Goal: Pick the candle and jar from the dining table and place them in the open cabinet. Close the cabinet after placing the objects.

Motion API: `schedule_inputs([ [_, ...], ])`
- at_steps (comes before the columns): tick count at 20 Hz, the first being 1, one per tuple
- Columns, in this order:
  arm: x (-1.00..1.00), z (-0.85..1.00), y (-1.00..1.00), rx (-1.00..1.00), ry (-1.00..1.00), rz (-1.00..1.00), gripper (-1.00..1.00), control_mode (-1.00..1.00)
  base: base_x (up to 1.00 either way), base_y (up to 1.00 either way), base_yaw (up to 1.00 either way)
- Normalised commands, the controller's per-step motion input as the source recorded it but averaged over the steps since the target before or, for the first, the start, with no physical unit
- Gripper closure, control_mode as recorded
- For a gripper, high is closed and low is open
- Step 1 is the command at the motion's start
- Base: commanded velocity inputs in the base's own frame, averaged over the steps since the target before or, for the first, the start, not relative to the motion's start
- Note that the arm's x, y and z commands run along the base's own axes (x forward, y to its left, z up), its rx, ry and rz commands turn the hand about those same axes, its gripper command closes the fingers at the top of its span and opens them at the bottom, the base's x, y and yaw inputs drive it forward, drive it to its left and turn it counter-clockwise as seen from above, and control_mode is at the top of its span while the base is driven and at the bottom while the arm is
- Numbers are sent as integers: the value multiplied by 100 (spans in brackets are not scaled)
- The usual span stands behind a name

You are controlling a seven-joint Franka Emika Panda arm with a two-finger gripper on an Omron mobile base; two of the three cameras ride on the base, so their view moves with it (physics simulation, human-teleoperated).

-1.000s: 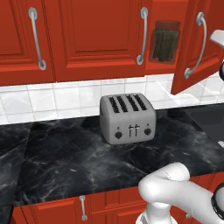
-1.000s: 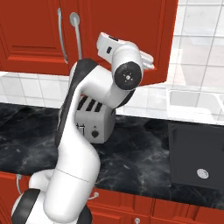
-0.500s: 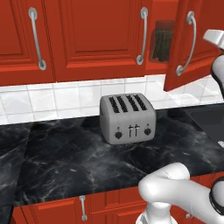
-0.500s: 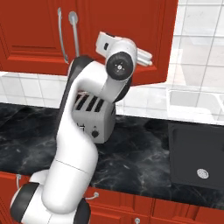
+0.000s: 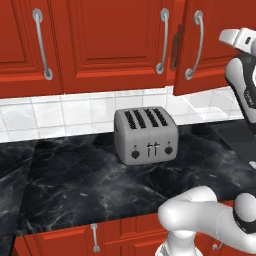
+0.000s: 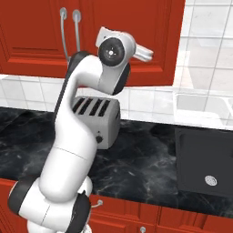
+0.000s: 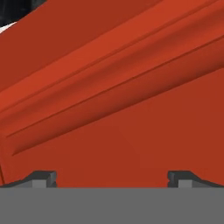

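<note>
The red wall cabinet's right door [image 5: 212, 45], with its long silver handle [image 5: 192, 50], stands almost shut, leaving a thin dark gap [image 5: 176, 47] at its left edge. A dark sliver shows in that gap; I cannot tell whether it is the jar. The candle is hidden and the dining table is out of view. My gripper [image 7: 113, 178] is open, its two fingertips [image 7: 43, 177] spread wide against the door's red panel [image 7: 113, 100], nothing between them. From the right base view my hand [image 6: 141, 51] rests on the door's face [image 6: 159, 41].
A silver toaster [image 5: 145, 135] stands on the black marble counter [image 5: 90, 185] below the cabinets. A dark sink [image 6: 205, 168] lies to the right. Shut wall cabinet doors [image 5: 105, 45] run leftward, and red base cabinets [image 5: 100, 235] sit under the counter.
The right cabinet door has swung from well open to nearly shut, with my hand following it leftward. The jar seen inside earlier has shrunk to a dark sliver.
</note>
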Motion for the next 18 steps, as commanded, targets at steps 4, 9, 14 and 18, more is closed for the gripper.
schedule_inputs([
  [4,59,-25,1,-1,7,-8,-100,-100,0,0,0],
  [9,49,-23,0,0,7,-8,-100,-100,0,0,0],
  [14,42,-36,0,-2,2,-4,-100,-100,0,0,0],
  [18,28,-49,-1,-1,3,-3,-100,-100,0,0,0],
])
